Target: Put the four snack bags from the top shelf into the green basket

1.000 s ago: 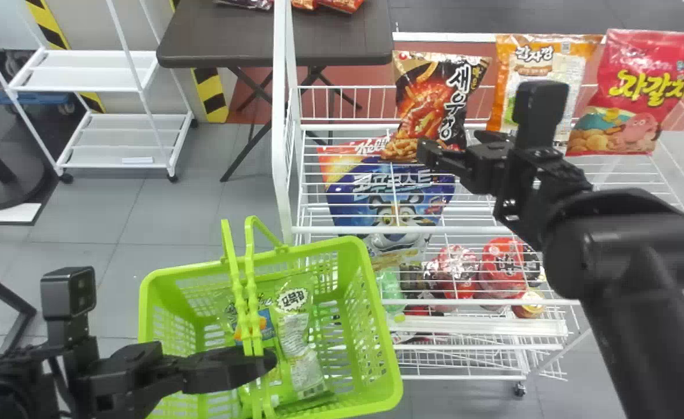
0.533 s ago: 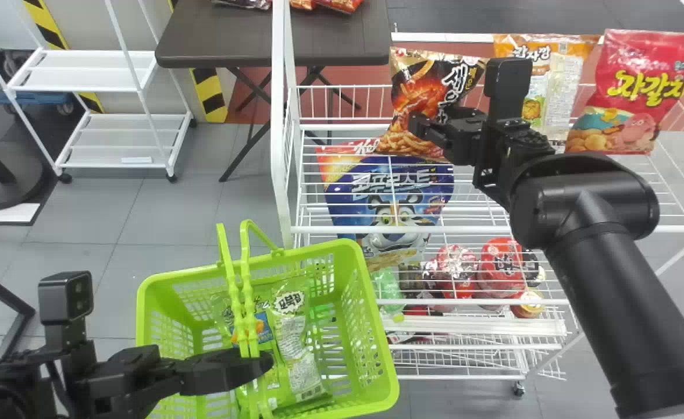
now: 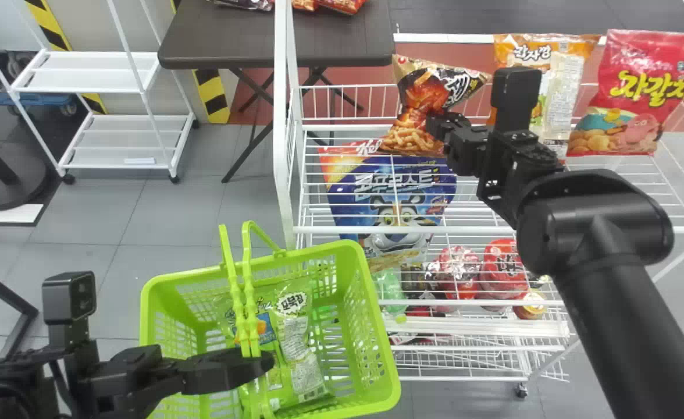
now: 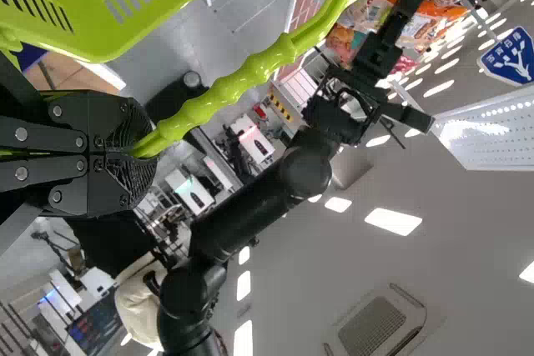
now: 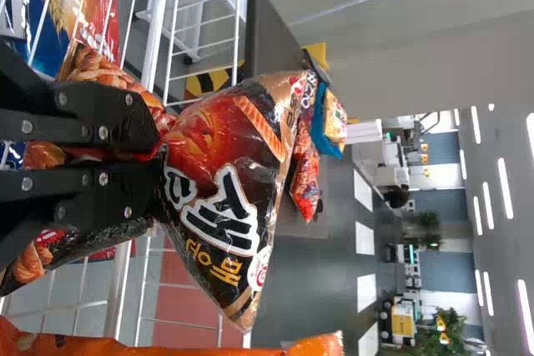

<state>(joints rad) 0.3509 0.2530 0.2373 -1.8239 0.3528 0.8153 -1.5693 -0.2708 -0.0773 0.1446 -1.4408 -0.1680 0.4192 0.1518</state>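
My right gripper [image 3: 444, 137] is at the black and orange snack bag [image 3: 420, 99] on the top shelf. In the right wrist view the right gripper [image 5: 158, 143] is shut on that snack bag [image 5: 229, 172], whose middle is pinched and creased. To its right stand an orange bag [image 3: 560, 99] and a red bag [image 3: 638, 93]. My left gripper [image 3: 260, 366] holds the handles of the green basket [image 3: 380, 349]; in the left wrist view the left gripper [image 4: 142, 152] is shut on a handle [image 4: 250, 68]. A green snack bag lies inside the basket.
A blue cereal bag [image 3: 388, 198] shows through the wires of the top shelf. Red packages [image 3: 502, 267] sit lower in the rack. The rack's white post [image 3: 282, 116] rises between basket and snack bags. Behind stands a dark table [image 3: 220, 35].
My right gripper has moved left to the black and orange bag and closed on it; the bag has crumpled at its middle. The left arm and basket have stayed nearly still.
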